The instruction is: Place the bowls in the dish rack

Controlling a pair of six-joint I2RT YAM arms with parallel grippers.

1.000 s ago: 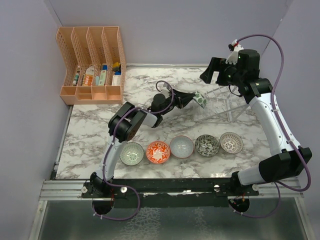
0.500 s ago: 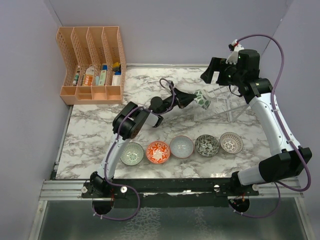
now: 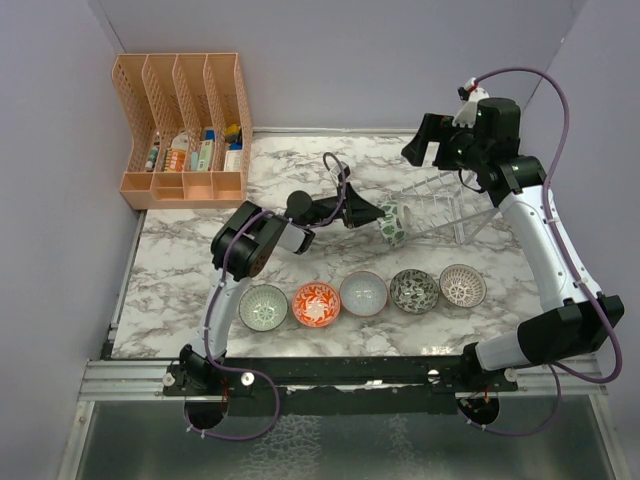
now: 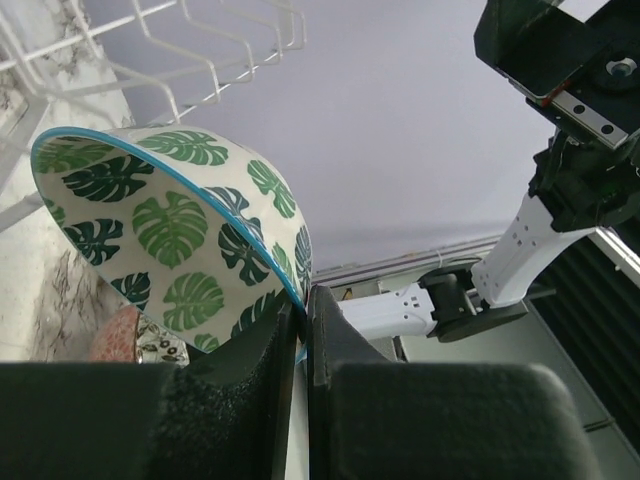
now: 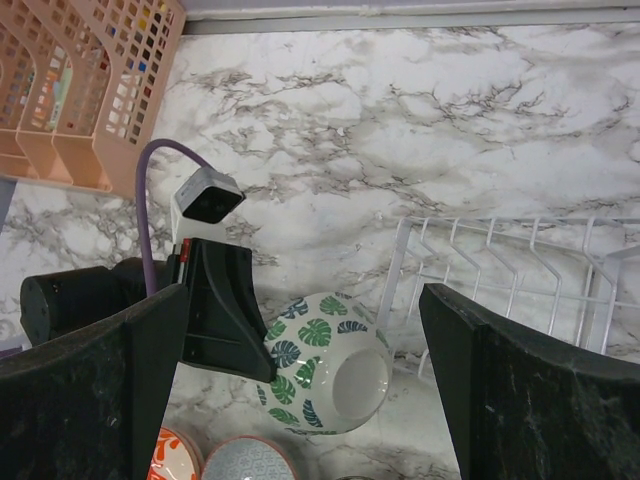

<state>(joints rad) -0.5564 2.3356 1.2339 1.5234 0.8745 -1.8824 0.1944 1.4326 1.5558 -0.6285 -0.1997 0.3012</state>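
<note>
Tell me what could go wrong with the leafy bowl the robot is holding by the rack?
1. The left gripper pinches the round white ceramic bowl with green leaves only by its thin rim, tipped sideways. It could slip and fall onto the marble-patterned table.
2. The bowl is at the end of the white thin-ribbed dish rack. It might bump a rib instead of entering a slot.
3. The right gripper hovers open above the rack, so the arms might bump.

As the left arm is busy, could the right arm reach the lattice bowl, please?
Probably yes: the right pincer is open and empty, and the lattice bowl lies uncovered on that arm's side.
</note>
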